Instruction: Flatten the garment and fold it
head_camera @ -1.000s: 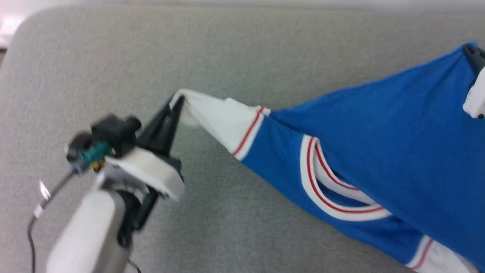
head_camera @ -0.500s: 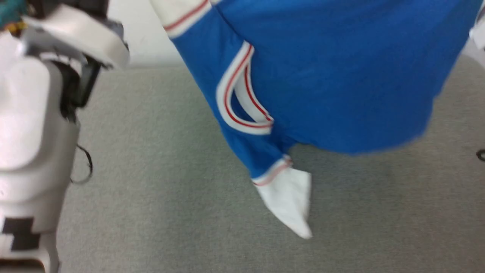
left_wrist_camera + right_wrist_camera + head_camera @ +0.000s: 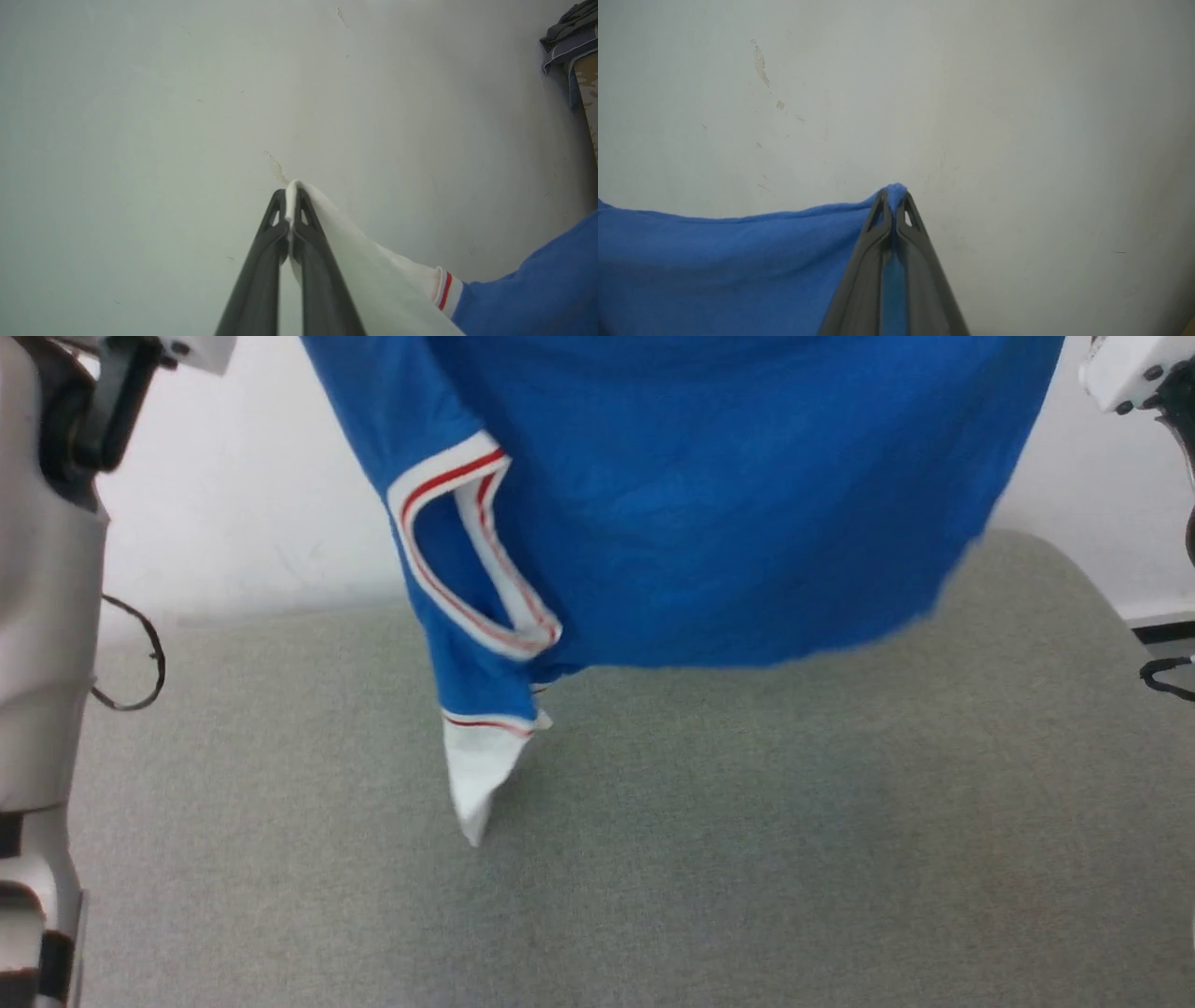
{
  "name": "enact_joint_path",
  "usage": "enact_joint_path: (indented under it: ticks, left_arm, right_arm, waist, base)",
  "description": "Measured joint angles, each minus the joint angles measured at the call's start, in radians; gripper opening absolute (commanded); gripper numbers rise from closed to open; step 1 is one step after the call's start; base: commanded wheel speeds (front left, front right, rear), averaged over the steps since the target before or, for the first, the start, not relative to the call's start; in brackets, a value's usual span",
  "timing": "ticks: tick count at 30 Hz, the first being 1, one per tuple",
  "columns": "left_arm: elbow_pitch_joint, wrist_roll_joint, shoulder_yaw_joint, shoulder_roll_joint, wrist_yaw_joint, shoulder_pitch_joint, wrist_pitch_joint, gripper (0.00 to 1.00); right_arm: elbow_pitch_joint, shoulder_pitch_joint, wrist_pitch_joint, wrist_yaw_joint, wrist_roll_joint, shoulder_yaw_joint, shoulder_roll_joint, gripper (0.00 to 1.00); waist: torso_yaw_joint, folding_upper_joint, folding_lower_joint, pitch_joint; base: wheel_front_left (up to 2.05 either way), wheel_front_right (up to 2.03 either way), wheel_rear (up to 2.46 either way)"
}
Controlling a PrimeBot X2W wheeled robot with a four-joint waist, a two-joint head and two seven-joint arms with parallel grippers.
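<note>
The garment point(image 3: 709, 523) hangs in the air above the grey counter point(image 3: 747, 859), stretched between our two arms like washing on a line. We judge it is held up so that its own weight pulls out the creases before it is laid flat. It does not hang square. The striped collar point(image 3: 467, 551) sits sideways on the left of the head view. Below it, the free sleeve point(image 3: 481, 770) dangles, white tip pointing down at the counter. We cannot tell whether that tip touches.

The slant comes from where we hold it. The left gripper point(image 3: 292, 196) has its jaws clenched on the white end of the other sleeve. The right gripper point(image 3: 893, 196) has its jaws pinched tight on a fold of the blue edge, probably near the hem. From there, the cloth runs off taut to the left of the right wrist view. One sleeve and one hem point make a diagonal hold, which spreads the body cloth but leaves the collar turned.

Both wrist views face the pale wall point(image 3: 233, 523) behind the counter, so the fingers point forward and the cloth drapes from their tips. Flattening seems barely begun, and folding not yet started.
</note>
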Motion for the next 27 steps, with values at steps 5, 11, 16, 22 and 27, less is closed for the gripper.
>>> enact_joint_path:
  ticks: [5, 11, 16, 22, 27]
  left_arm:
    - [-0.008, -0.056, -0.031, 0.013, 0.0, -0.032, 0.09, 0.0]
    - [-0.047, -0.091, -0.083, 0.039, -0.001, -0.082, 0.231, 0.0]
    - [-0.065, -0.031, -0.086, 0.041, 0.012, -0.248, 0.213, 0.0]
    - [0.005, 0.079, -0.119, 0.032, 0.021, -0.416, 0.089, 0.0]
    - [0.054, 0.114, -0.123, 0.011, 0.028, -0.554, 0.009, 0.0]
  right_arm:
    - [-0.007, -0.005, 0.051, 0.0, 0.035, 0.026, -0.016, 0.0]
    - [-0.022, -0.047, 0.126, 0.0, 0.051, 0.037, -0.025, 0.0]
    - [0.005, -0.182, 0.123, 0.0, 0.016, 0.034, -0.016, 0.0]
    - [0.135, -0.358, -0.004, 0.0, -0.057, 0.016, 0.052, 0.0]
    - [0.235, -0.476, -0.092, 0.0, -0.1, -0.002, 0.068, 0.0]
  waist:
    - [-0.016, 0.0, -0.0002, -0.015]
    - [-0.027, 0.0, 0.0002, 0.038]
    - [-0.036, 0.0, 0.0002, 0.129]
    - [-0.053, 0.0, 0.0007, 0.274]
    - [-0.071, 0.0, 0.0006, 0.376]
  base:
    - [0.0, 0.0, 0.0]
    - [0.0, 0.0, 0.0]
    - [0.0, 0.0, 0.0]
    - [0.0, 0.0, 0.0]
    - [0.0, 0.0, 0.0]
